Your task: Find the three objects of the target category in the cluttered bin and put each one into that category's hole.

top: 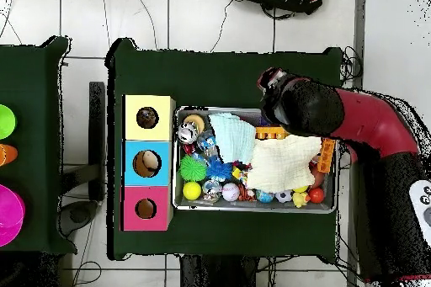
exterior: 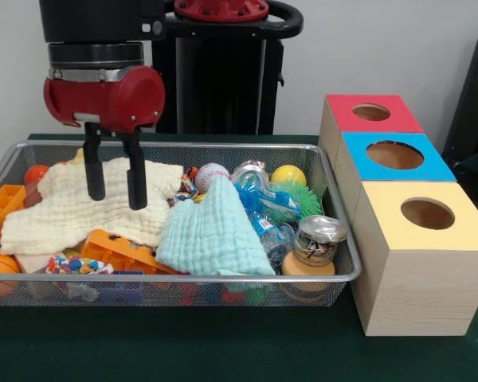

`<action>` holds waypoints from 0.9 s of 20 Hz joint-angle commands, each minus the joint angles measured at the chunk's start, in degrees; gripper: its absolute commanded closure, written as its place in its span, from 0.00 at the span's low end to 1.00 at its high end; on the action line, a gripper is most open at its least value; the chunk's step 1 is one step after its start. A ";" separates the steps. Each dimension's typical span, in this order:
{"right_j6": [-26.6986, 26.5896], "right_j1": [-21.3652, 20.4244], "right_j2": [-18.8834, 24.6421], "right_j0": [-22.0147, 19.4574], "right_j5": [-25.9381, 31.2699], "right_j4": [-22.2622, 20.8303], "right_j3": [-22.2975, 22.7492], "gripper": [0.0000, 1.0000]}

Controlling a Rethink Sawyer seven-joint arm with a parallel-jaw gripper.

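The wire mesh bin (exterior: 223,280) is full of clutter. My gripper (exterior: 116,201) hangs over its left part with its two black fingers apart and nothing between them, the tips well above the clutter. One knotted rope bundle (exterior: 76,265) lies at the bin's front left. Another rope bundle (exterior: 185,191) peeks out between the cream cloth and a baseball (exterior: 211,175). I see no third one. The blue-topped box's hole (exterior: 394,154) is to the right of the bin, in the middle of the box row. In the overhead view (top: 146,163) something pale shows inside the hole.
A mint cloth (exterior: 215,235), orange plastic pieces (exterior: 123,251), a spiky green ball (exterior: 301,197), a yellow ball (exterior: 288,175), crinkly wrappers (exterior: 267,211) and a tin (exterior: 319,239) fill the bin. The red-topped box (exterior: 372,112) and yellow-topped box (exterior: 427,213) flank the blue one.
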 commanded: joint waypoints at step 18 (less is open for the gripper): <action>-12.81 -2.66 13.46 -9.70 -6.09 -6.10 16.15 0.00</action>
